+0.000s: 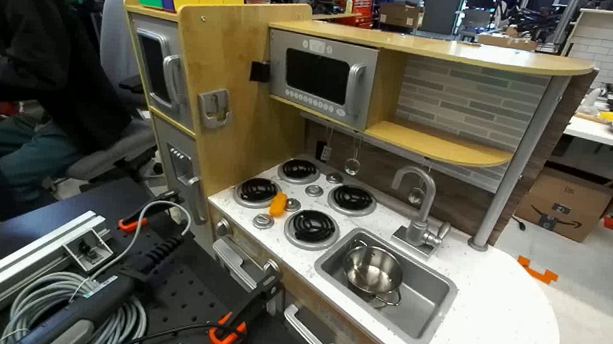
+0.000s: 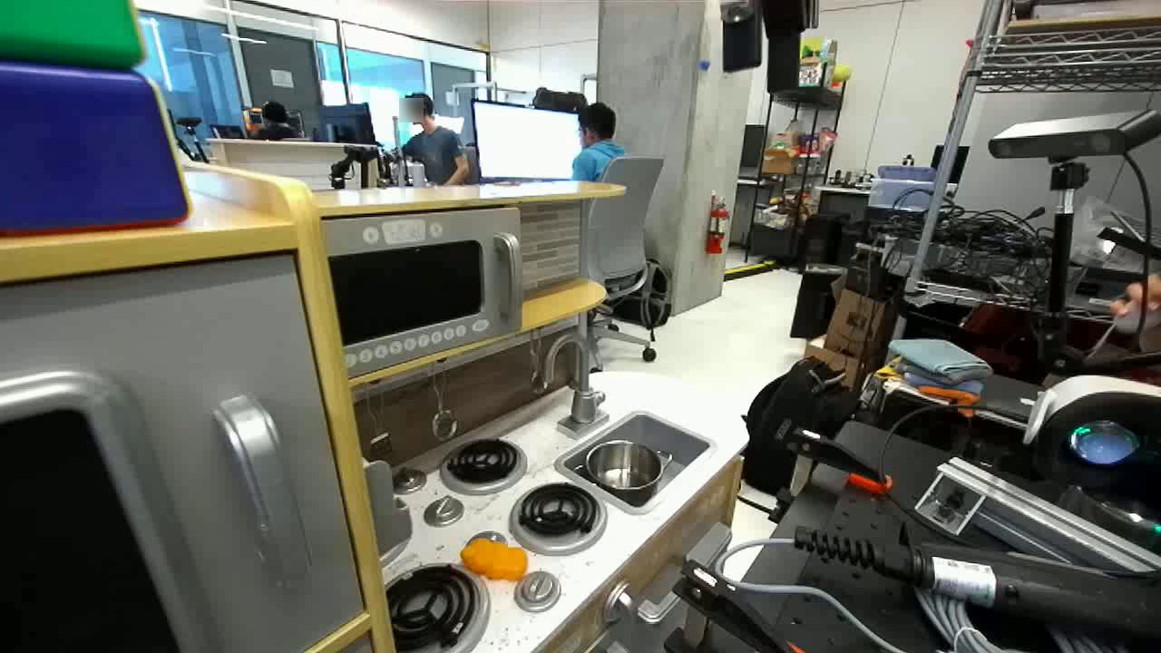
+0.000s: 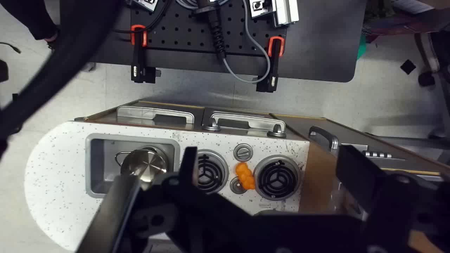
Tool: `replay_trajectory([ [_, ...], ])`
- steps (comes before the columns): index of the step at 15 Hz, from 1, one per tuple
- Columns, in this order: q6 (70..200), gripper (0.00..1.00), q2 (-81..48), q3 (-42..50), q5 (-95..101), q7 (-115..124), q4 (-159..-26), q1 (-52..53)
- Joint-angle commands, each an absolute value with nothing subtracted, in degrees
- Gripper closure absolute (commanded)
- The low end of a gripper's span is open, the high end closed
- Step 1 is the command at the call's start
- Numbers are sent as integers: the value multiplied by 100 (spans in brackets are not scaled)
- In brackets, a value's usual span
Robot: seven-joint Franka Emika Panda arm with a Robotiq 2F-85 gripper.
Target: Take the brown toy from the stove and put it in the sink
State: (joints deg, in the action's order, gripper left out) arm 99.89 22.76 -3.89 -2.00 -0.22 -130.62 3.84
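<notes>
An orange, lumpy toy lies on the stove [image 1: 312,229] between two burners and beside a knob. I see the toy [image 1: 278,205] in both exterior views [image 2: 494,560] and in the wrist view [image 3: 245,175], where it overlaps a knob's edge. The sink [image 1: 431,313] is a silver basin, also in the wrist view [image 3: 101,161]. My gripper [image 3: 268,158] is open and empty in the wrist view. Its fingers are spread wide, and the toy shows between them, nearer the left finger. The gripper appears high above the stove. I cannot make it out surely in the exterior views.
A metal pot [image 1: 375,270] stands in the sink. A faucet [image 1: 423,207] rises behind it. A microwave [image 1: 322,77], a wooden shelf [image 1: 440,143] and a tall cabinet panel [image 1: 234,96] border the stove. A black table [image 3: 239,63] with clamps and cables faces the kitchen front.
</notes>
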Motion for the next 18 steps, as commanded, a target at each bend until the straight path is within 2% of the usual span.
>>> replay_trajectory([
  [1,9982,0,2273,-384,-198,-19,-13048,391],
  [7,11836,0,1360,-598,132,244,-13925,401],
  [12,13498,0,-304,-813,529,1496,-13808,436],
  [14,13556,0,-747,-776,737,1919,-13564,528],
  [15,13516,0,-302,-712,541,1508,-13937,510],
  [18,13562,0,-765,-685,594,1743,-13655,589],
])
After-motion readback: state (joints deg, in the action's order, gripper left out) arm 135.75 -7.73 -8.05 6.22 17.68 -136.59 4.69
